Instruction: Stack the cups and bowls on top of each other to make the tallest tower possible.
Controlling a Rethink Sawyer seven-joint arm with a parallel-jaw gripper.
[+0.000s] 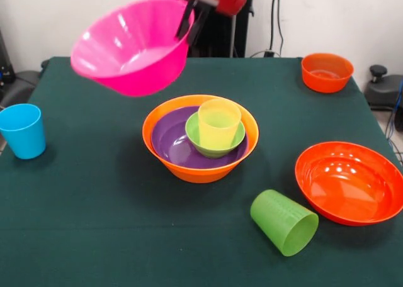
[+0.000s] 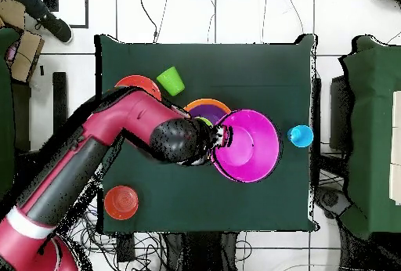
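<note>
My gripper (image 1: 192, 19) is shut on the rim of the large pink bowl (image 1: 129, 45) and holds it tilted in the air, above and to the left of the tower; in the overhead view the pink bowl (image 2: 249, 145) partly covers it. The tower is a large orange bowl (image 1: 200, 167) holding a purple bowl (image 1: 171, 139), a small green bowl (image 1: 196, 133) and a yellow cup (image 1: 218, 123). A blue cup (image 1: 23, 131) stands at the left edge. A lime green cup (image 1: 284, 222) lies on its side near the front. The darker green cup is out of view.
A wide shallow red-orange bowl (image 1: 349, 182) sits at the right. A small orange bowl (image 1: 326, 72) sits at the far right corner. In the overhead view my arm (image 2: 117, 139) crosses the table and hides part of the stack. A shoe (image 2: 55, 23) shows on the floor.
</note>
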